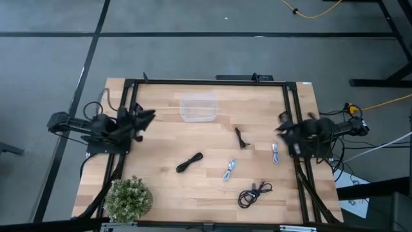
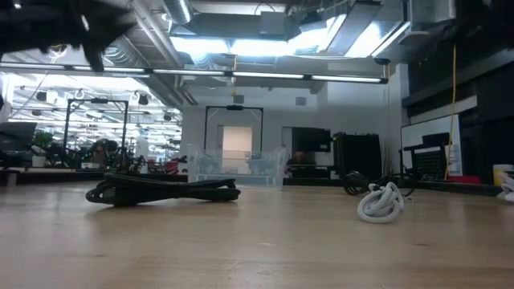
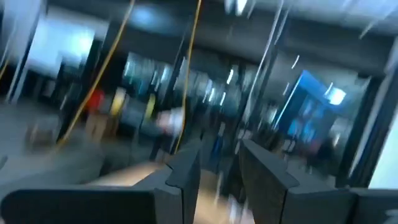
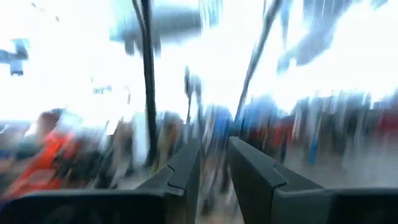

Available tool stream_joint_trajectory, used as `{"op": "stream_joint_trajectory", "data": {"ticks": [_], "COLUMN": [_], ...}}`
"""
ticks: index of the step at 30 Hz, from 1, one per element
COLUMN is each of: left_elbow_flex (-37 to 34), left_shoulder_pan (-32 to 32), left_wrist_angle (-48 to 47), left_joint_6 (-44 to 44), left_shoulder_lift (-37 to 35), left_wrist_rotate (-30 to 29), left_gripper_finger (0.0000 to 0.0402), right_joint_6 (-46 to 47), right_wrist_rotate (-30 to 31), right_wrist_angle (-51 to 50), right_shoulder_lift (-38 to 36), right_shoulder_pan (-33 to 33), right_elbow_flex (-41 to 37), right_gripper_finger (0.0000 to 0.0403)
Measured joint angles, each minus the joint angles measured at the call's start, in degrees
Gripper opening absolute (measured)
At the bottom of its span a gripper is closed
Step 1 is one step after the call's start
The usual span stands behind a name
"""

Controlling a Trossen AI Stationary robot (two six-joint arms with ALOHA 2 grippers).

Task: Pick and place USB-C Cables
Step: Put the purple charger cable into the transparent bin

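Observation:
Several short coiled USB-C cables lie flat on the wooden table. In the high view there is a black cable, a small black one, a looped black one and two light grey ones. The low view shows the black bundle and a light grey coil. My left gripper hovers at the table's left side. My right gripper hovers at its right side. Both are narrowly open, hold nothing and stand away from the cables.
A clear plastic container stands toward the table's far edge. A potted plant sits at the near left corner. A black frame runs along the table's far and side edges. Bare wood lies between the cables.

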Motion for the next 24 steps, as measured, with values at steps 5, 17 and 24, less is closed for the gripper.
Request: {"op": "stream_joint_trajectory", "data": {"ticks": [5, 17, 24], "left_elbow_flex": [8.2, 41.9, 43.2], "left_shoulder_pan": [2.1, 6.2, 6.9], "left_wrist_angle": [2.9, -35.6, -37.7], "left_joint_6": [5.6, 14.0, 14.5], "left_shoulder_lift": [6.9, 41.2, 53.3], "left_wrist_rotate": [10.0, 9.0, 8.0], "left_gripper_finger": [0.0105, 0.0105, 0.0105], "right_joint_6": [-14.5, 15.1, 35.7], "right_wrist_rotate": [-4.5, 24.0, 23.6], "right_wrist_angle": [13.6, -56.4, -79.5], "right_shoulder_lift": [2.3, 21.8, 33.0], "right_shoulder_pan": [0.0, 0.0, 0.0], "right_elbow_flex": [3.3, 34.4, 42.0], "right_gripper_finger": [0.0090, 0.0090, 0.0090]}}
